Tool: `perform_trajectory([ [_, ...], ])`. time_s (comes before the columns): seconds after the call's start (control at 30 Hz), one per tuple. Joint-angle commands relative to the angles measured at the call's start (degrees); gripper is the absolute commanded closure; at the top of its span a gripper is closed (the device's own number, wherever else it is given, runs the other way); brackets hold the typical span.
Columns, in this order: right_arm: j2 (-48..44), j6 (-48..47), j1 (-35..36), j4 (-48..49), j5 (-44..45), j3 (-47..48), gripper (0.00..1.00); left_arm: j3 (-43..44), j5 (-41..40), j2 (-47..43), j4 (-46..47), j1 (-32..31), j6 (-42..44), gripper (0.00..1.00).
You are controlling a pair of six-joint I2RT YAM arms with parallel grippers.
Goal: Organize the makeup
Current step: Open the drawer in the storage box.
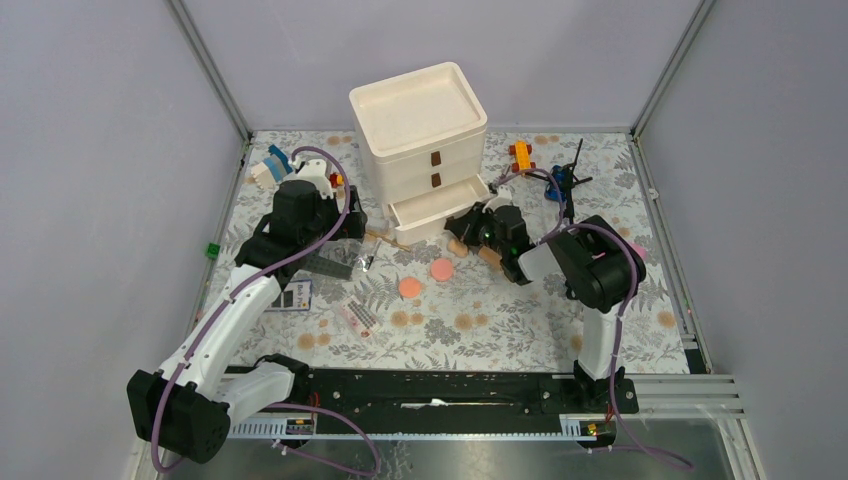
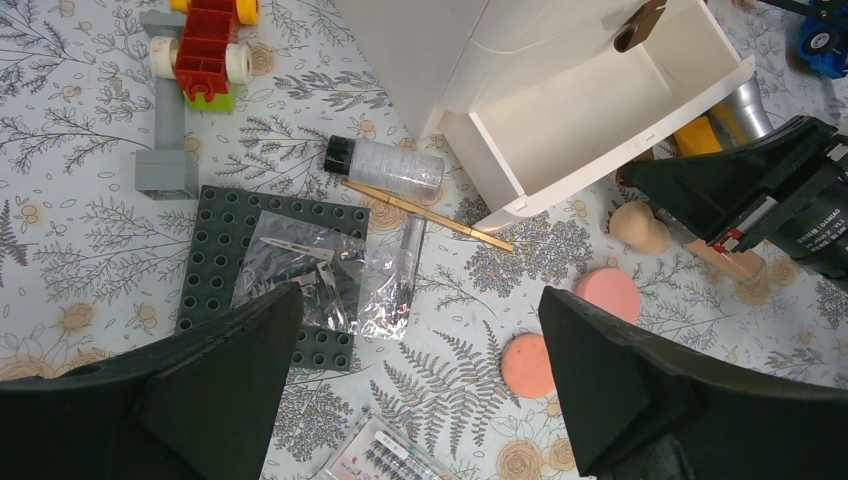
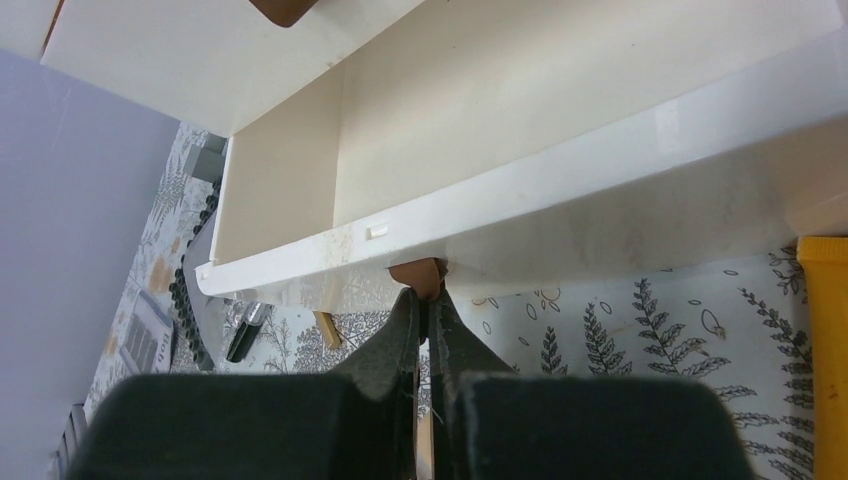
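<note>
Barely started, really: the bottom drawer (image 2: 620, 150) is open but looks empty, with the right pincer (image 3: 428, 300) pinched shut on its little brown handle (image 3: 418, 272). The left pincer (image 2: 420, 297) gapes wide, holding nothing, above the bench (image 2: 80, 250), where the makeup lies loose near the drawer: clear bottle (image 2: 385, 163), thin brush (image 2: 425, 213), pink discs (image 2: 610, 293)

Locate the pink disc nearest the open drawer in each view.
Top external: pink disc at centre, just in front of the open drawer.
Left wrist: right of centre, below the drawer.
Right wrist: not in view.
Shared landmark: the open drawer.
</note>
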Motion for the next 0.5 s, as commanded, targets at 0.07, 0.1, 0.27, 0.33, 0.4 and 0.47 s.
perform_trajectory([
  [0.07,-2.4,-0.8,-0.3,-1.4,-0.7,-3.0,1.0,0.5,0.7,-0.5,2.1,0.0,0.7,0.01],
  [0.1,-2.5,-0.8,-0.3,-1.4,-0.8,-3.2,1.0,0.5,0.7,-0.5,2.0,0.0,0.7,0.01],
  [0.27,-3.2,-0.8,0.0,-1.4,-0.8,-4.2,1.0,0.5,0.7,-0.5,2.0,0.0,0.7,0.01],
  [0.33,-3.5,-0.9,0.3,-1.4,-0.8,-4.4,1.0,0.5,0.7,-0.5,2.0,0.0,0.7,0.01],
  [0.4,-3.6,-1.1,0.5,-1.5,-0.7,-4.5,1.0,0.5,0.7,-0.5,2.0,0.0,0.7,0.01],
  [0.47,-4.0,-1.3,0.8,-1.7,-0.6,-4.6,1.0,0.5,0.7,-0.5,2.0,0.0,0.7,0.01],
])
